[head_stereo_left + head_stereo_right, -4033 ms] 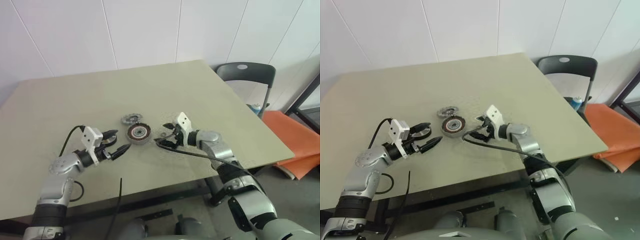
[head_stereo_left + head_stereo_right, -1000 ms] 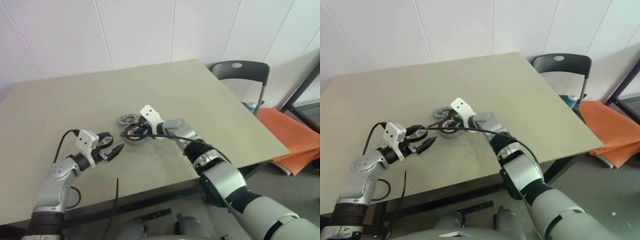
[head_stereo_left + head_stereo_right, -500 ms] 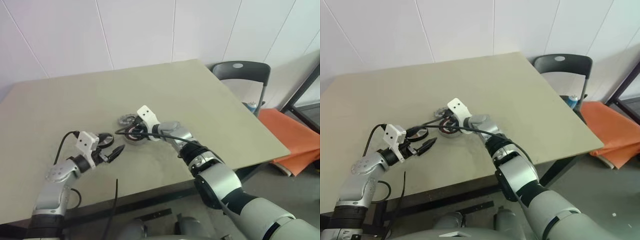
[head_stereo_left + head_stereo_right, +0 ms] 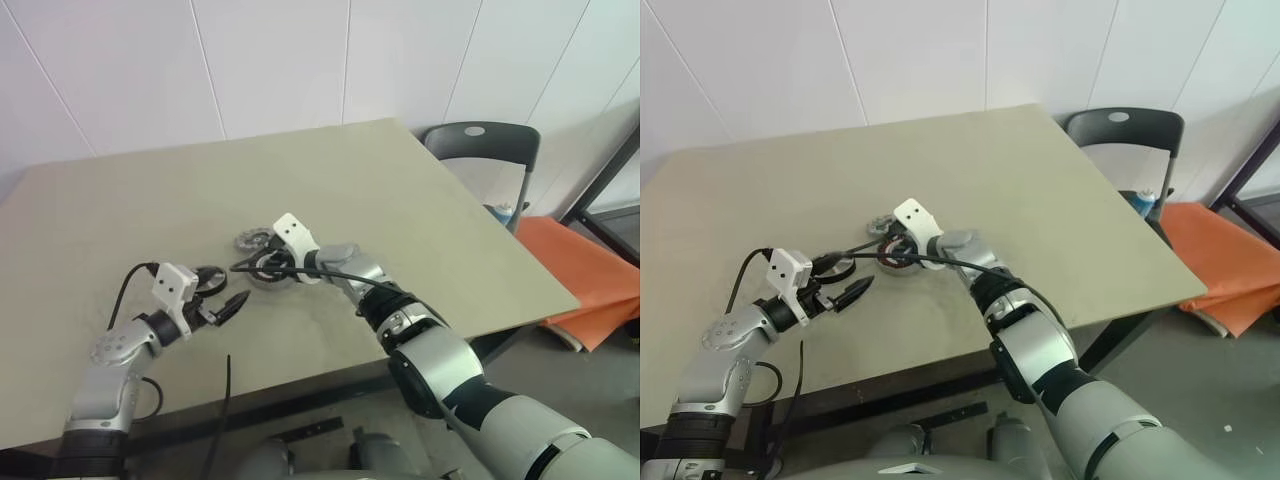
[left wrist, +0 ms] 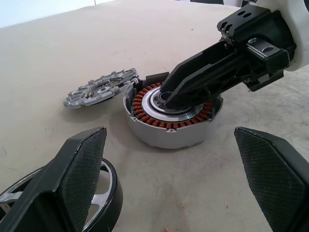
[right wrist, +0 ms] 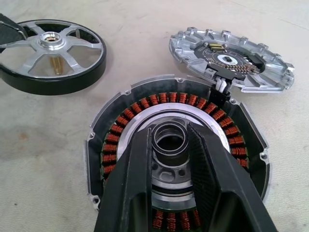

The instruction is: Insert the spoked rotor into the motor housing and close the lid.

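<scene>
Reading progress: you're early, and neither main step is done. The housing (image 5: 166,137) sits open around mid-table, a bit toward the near edge, with copper windings and bore exposed. No rotor is in it and no lid is on it.

Right gripper (image 6: 170,133) is over the housing centre, fingers pinched on a small dark ring (image 6: 170,145) right at the bore. I can't tell whether the ring is seated or just held above its seat. My guess is that it's a prep step before the rotor goes in.

The rotor (image 6: 52,48) lies flat on the table (image 4: 420,190), on the left-edge side of the housing, close to it but not touching. It is well clear of your right gripper. It sits right at the left gripper (image 4: 224,290), partly under one finger in the left wrist view. That gripper is spread wide and holds nothing, aimed toward the housing.

The lid (image 6: 231,60) lies on the far-edge side of the housing, rim just beside the housing wall, inner face up. It looks joined to the housing by a short lead, but I'm not sure of that.

What's left for you:
- sort out the ring
- pick up the rotor
- drop it over the centre
- bring the lid over and close it
</scene>
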Action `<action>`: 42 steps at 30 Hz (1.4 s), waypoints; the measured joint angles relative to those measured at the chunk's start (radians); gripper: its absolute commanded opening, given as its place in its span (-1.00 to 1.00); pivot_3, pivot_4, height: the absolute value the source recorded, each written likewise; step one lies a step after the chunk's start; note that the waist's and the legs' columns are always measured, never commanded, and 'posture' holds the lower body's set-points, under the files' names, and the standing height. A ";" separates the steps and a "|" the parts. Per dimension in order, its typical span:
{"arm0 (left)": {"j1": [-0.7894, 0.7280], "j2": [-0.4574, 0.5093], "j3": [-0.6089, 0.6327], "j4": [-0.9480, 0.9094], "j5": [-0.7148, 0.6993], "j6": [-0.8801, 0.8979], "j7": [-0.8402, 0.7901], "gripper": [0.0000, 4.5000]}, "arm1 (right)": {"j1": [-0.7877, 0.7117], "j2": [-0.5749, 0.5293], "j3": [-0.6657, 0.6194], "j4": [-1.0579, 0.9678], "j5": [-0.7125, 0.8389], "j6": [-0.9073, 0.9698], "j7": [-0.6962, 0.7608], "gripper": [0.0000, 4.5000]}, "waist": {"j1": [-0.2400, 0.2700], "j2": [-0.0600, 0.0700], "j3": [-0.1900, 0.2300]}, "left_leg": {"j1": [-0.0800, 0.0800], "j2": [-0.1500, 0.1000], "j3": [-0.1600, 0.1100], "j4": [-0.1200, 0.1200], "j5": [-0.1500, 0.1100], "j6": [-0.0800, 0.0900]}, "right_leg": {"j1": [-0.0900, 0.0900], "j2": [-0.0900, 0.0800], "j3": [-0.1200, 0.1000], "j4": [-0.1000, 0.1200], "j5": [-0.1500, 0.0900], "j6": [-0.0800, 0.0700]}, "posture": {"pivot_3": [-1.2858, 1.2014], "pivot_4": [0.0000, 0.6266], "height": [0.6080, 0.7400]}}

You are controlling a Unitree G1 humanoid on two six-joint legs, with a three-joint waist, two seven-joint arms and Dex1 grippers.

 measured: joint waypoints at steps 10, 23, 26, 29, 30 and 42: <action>0.008 0.000 0.000 -0.005 -0.001 0.001 0.001 1.00 | 0.000 -0.004 0.003 0.000 -0.026 -0.008 0.001 -0.69 | 0.000 0.000 0.000 | 0.000 0.000 0.000 0.000 0.000 0.000 | 0.000 0.000 0.000 0.000 0.000 0.000 | 0.03 -1.00 1.00; 0.008 0.000 0.000 -0.005 -0.003 0.001 0.002 1.00 | -0.001 -0.013 0.004 0.000 -0.034 -0.005 0.019 -0.69 | 0.000 0.000 0.000 | 0.001 0.000 0.000 0.000 0.000 0.000 | 0.001 0.000 0.000 0.000 0.000 0.000 | 0.03 -1.00 1.00; 0.010 0.000 0.000 -0.007 -0.003 0.001 0.002 1.00 | -0.003 -0.016 0.000 0.000 -0.033 0.000 0.025 -0.69 | 0.000 0.000 0.000 | 0.001 0.000 0.000 0.000 0.000 0.000 | 0.001 0.000 0.000 0.000 0.000 0.000 | 0.03 -1.00 1.00; 0.012 0.000 0.000 -0.007 -0.003 0.001 0.002 1.00 | -0.006 -0.019 -0.004 0.003 -0.031 0.001 0.025 -0.69 | 0.001 0.000 0.000 | 0.001 0.000 0.000 0.000 0.000 0.000 | 0.001 0.000 0.000 0.000 0.000 0.000 | 0.03 -1.00 1.00; 0.012 0.000 0.000 -0.007 -0.003 0.001 0.002 1.00 | -0.006 -0.019 -0.005 0.005 -0.030 0.001 0.025 -0.69 | 0.001 0.000 0.000 | 0.001 0.000 0.000 0.000 0.000 0.000 | 0.001 0.000 0.000 0.000 0.000 0.000 | 0.03 -1.00 1.00; 0.018 -0.002 0.000 -0.014 -0.003 0.001 0.002 1.00 | -0.028 -0.017 -0.030 0.039 -0.016 0.009 0.023 -0.69 | 0.002 0.000 0.000 | 0.000 0.000 0.000 0.000 0.000 0.000 | 0.000 0.000 0.000 0.000 0.000 0.000 | 0.03 -1.00 1.00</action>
